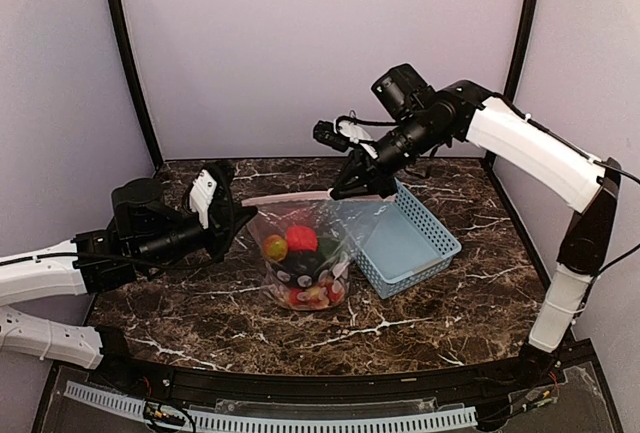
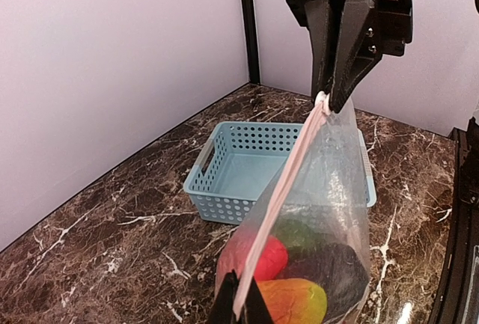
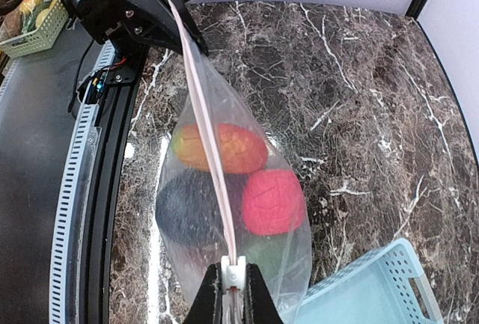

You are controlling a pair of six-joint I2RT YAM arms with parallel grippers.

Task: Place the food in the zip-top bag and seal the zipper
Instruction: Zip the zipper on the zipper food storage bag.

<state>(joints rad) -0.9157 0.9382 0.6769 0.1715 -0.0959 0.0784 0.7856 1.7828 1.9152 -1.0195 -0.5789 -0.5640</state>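
Top ext: L gripper [image 1: 243,216] pinches one zipper end, R gripper [image 1: 346,193] pinches zipper [image 1: 290,196] partway along, bag [image 1: 352,219] hanging w/ food [image 1: 301,241] inside.

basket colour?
Light blue basket, walls patterned with holes; shows best in the left wrist view.

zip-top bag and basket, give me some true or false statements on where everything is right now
The food sits inside the zip-top bag. True.
The basket holds a strawberry. False: no food shows in it.
The right gripper pinches the zipper partway along. True.
The left gripper is open, clear of the bag. False: it is shut on one end of the zipper.
The bag lies flat and unheld. False: it hangs from the zipper, stretched between the grippers.
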